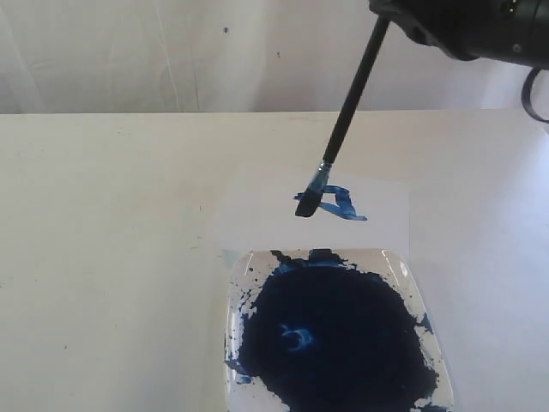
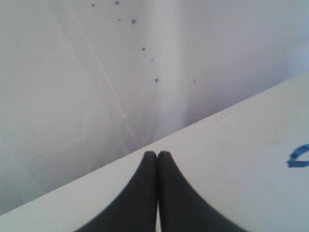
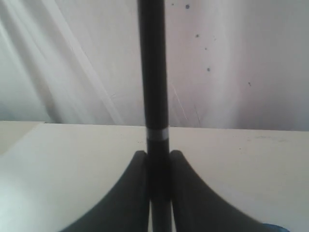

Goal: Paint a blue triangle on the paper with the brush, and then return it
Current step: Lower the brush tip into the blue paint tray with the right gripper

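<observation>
My right gripper (image 1: 390,12) is shut on the upper handle of the black brush (image 1: 352,96), high at the back right. The brush slants down and its blue-stained tip (image 1: 307,206) is in the air above the white paper (image 1: 386,215). On the paper lie rough blue strokes, the blue triangle (image 1: 341,202), small and uneven. In the right wrist view the handle (image 3: 153,72) runs straight out from between the fingers of the gripper (image 3: 158,154). My left gripper (image 2: 158,153) is shut with nothing in it, above bare tabletop, and does not show in the exterior view.
A clear square tray (image 1: 403,266) holding a large dark blue paint pool (image 1: 334,335) stands just in front of the paper. A blue mark (image 2: 298,157) shows at the edge of the left wrist view. A white backdrop rises behind the cream table (image 1: 103,240).
</observation>
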Controlling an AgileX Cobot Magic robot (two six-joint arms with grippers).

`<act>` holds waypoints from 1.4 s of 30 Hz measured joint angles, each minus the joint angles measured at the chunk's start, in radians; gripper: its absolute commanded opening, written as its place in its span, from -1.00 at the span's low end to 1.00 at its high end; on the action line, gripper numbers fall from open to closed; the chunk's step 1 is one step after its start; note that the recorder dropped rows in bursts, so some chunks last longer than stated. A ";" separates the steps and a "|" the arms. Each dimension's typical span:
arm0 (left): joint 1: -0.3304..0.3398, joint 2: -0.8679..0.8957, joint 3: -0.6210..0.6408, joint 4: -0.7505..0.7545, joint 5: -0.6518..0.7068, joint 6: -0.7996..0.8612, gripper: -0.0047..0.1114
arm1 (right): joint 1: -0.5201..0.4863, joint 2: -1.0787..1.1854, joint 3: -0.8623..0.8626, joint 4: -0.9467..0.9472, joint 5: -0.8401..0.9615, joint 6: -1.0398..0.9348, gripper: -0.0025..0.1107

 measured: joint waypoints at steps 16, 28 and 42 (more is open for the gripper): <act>0.000 -0.025 0.089 -0.002 -0.187 -0.002 -0.92 | -0.402 0.374 0.000 0.125 0.526 0.180 -0.96; 0.000 -0.025 0.089 -0.002 -0.187 -0.002 -0.92 | -0.495 0.521 0.138 0.189 0.592 0.191 -0.96; 0.000 -0.025 0.089 -0.002 -0.187 -0.002 -0.92 | -0.541 0.625 0.221 0.169 0.635 0.197 -0.96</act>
